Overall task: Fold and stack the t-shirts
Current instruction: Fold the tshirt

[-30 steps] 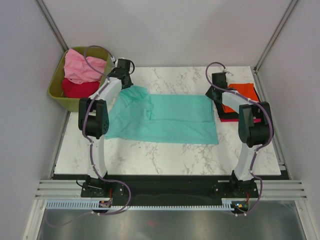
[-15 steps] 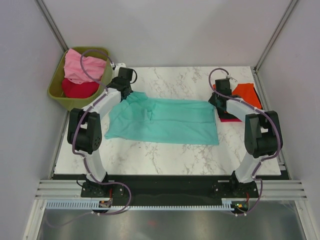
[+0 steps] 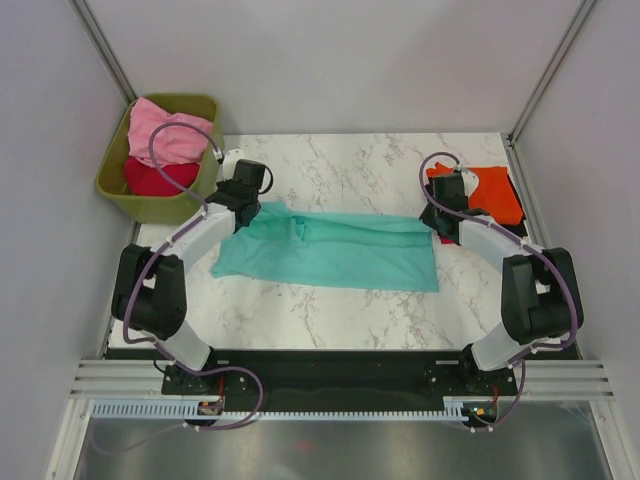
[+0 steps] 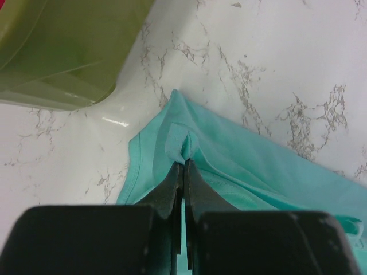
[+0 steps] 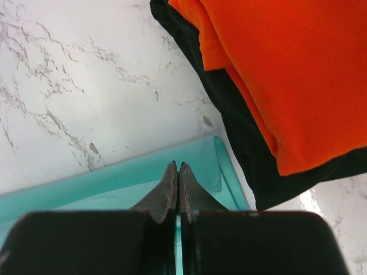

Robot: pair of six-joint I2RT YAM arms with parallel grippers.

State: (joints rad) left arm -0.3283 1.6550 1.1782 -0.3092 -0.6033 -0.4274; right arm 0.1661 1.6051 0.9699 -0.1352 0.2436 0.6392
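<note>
A teal t-shirt (image 3: 340,255) lies spread across the middle of the marble table. My left gripper (image 3: 243,203) is shut on its far left edge, pinching a fold of teal cloth (image 4: 184,143). My right gripper (image 3: 437,220) is shut on its far right edge, with teal cloth (image 5: 143,183) between the jaws. An orange t-shirt (image 3: 492,190) lies folded on a black one (image 5: 241,143) at the right. Pink (image 3: 160,132) and crimson (image 3: 150,177) t-shirts lie in the bin.
The olive-green bin (image 3: 118,195) stands off the table's far left corner and shows in the left wrist view (image 4: 63,51). Bare marble (image 3: 340,160) lies behind the teal shirt. Grey walls close in the back and sides.
Both grippers have drawn the far edge of the teal shirt toward the near side, folding it over. The shirt now looks narrower front to back. Both arms have swung outward.
</note>
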